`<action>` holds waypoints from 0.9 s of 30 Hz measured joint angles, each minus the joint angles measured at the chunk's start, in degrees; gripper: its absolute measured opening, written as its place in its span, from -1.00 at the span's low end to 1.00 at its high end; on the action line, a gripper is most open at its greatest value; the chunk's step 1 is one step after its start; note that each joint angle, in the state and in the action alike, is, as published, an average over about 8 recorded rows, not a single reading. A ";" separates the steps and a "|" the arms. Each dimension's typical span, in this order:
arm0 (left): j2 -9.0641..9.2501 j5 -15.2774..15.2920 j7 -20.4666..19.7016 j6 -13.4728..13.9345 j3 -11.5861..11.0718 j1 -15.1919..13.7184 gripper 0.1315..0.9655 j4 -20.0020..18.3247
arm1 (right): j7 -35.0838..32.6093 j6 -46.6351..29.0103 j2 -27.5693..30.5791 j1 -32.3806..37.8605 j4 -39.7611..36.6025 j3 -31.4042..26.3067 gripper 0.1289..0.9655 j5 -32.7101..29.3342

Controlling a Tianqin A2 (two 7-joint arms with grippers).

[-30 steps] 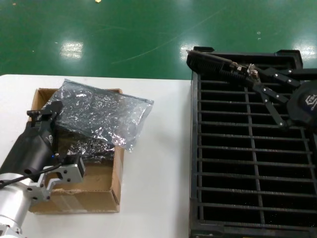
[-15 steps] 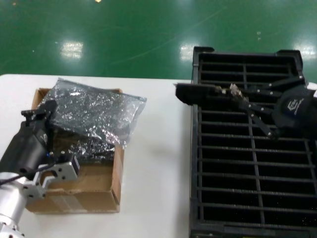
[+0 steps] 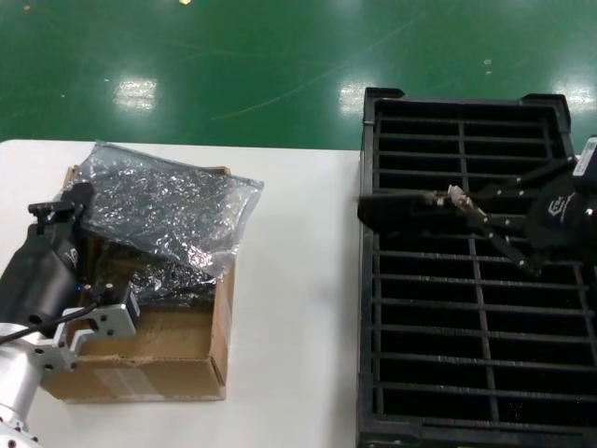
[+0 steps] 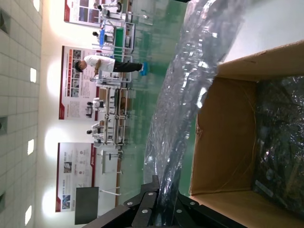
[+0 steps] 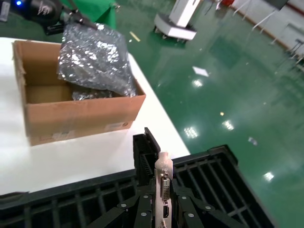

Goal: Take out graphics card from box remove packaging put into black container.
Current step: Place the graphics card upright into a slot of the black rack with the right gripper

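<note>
Our right gripper (image 3: 466, 207), at the right of the head frame, is clamped on the graphics card (image 3: 396, 210), holding it edge-on and level above the upper rows of the black container (image 3: 368, 280); we judge this pose lines the board up with the crate's thin slot ribs so it can drop into one. Our left gripper (image 3: 63, 217), at the left edge of that frame, pinches one end of the packaging (image 3: 163, 210), which drapes out across the cardboard box (image 3: 177, 350), presumably kept clear of the card now that it is unwrapped. More crinkled grey plastic lies inside the box beneath it.

The right wrist view gives what the head view hides: the card's silver bracket (image 5: 163, 183) with its connector ports, gripped between the closed fingers, and the crate's near rim directly below it, with the box and bag (image 5: 95, 57) well apart at the upper left. The left wrist view shows the bag (image 4: 190, 104) running straight out from between the closed jaws, and the box's bare brown inner wall (image 4: 228, 137) at centre right
</note>
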 joint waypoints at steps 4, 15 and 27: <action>0.14 -0.22 0.29 0.17 -0.11 0.00 -0.98 -0.08 | 1.10 -4.22 -0.13 2.47 0.36 -0.84 -0.86 0.60; 0.34 -0.73 0.97 0.33 -0.29 -0.03 -0.98 -0.11 | 1.48 -14.43 1.05 6.84 2.08 -3.45 -0.86 3.64; 0.45 -1.09 1.43 0.42 -0.41 -0.05 -0.98 -0.11 | -1.16 -17.51 -0.44 9.38 0.08 -5.99 -0.86 -0.56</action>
